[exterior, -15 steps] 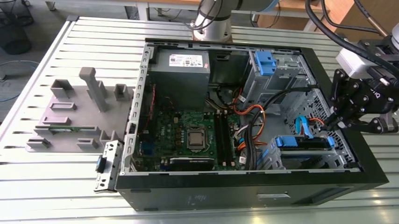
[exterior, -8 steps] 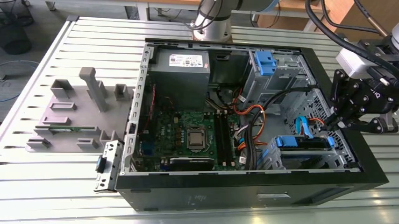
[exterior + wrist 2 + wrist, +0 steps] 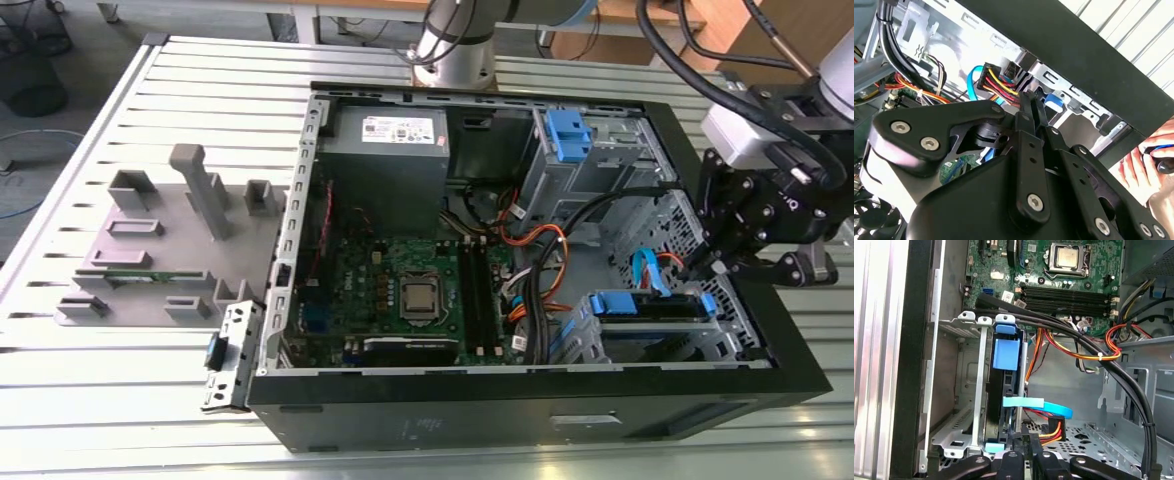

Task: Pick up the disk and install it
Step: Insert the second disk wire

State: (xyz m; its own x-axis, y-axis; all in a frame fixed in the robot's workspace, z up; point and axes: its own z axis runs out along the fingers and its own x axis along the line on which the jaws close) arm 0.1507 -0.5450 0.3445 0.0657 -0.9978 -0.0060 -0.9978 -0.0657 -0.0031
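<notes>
On a ribbed metal desk (image 3: 120,400), the black pincer (image 3: 1025,450), clenched empty, hovers beside the blue-framed silver disk (image 3: 1004,390) seated in the open computer case's (image 3: 534,420) bay, risking snagged cables.

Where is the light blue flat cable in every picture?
Exterior view: the light blue flat ribbon cable curves near the exterior view's right, beside the blue plastic drive carrier.
Second wrist view: the cable loops beside the red-and-yellow wire plug.
First wrist view: it arcs by that plug.
Shared landmark: the black metal computer case wall.
</notes>
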